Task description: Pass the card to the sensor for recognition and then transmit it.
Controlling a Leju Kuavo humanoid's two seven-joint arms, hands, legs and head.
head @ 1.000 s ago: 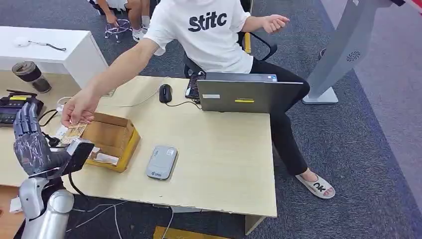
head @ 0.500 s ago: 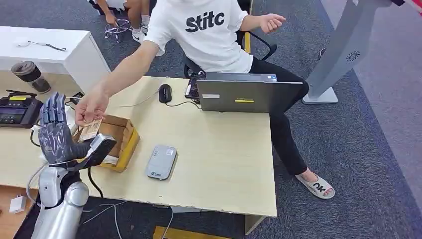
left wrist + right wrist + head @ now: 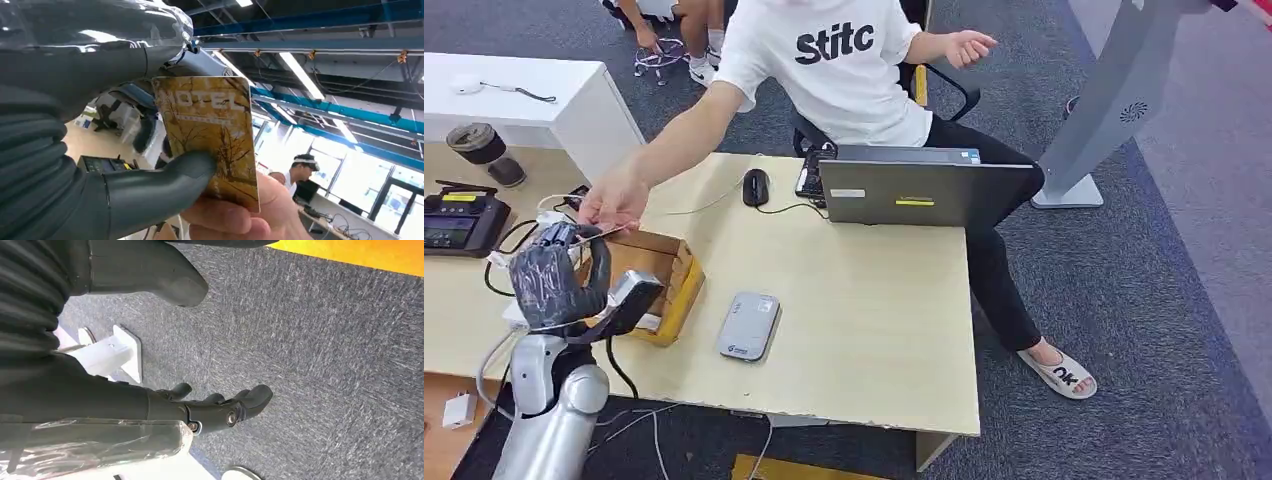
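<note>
Card (image 3: 210,135) lower edge behind left hand (image 3: 100,150)

The hotel card (image 3: 210,140) is golden-brown, printed with bare trees and pale lettering. It stands upright, pinched by the left hand (image 3: 100,165). The grey sensor (image 3: 749,325) lies flat on the desk.

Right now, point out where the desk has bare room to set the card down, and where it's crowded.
Free: the wide stretch of desk between the grey sensor, the laptop and the front edge. Crowded: the robot's left side, where the left hand and a person's hand meet on the card beside the cardboard box, with cables and a black device behind.
</note>
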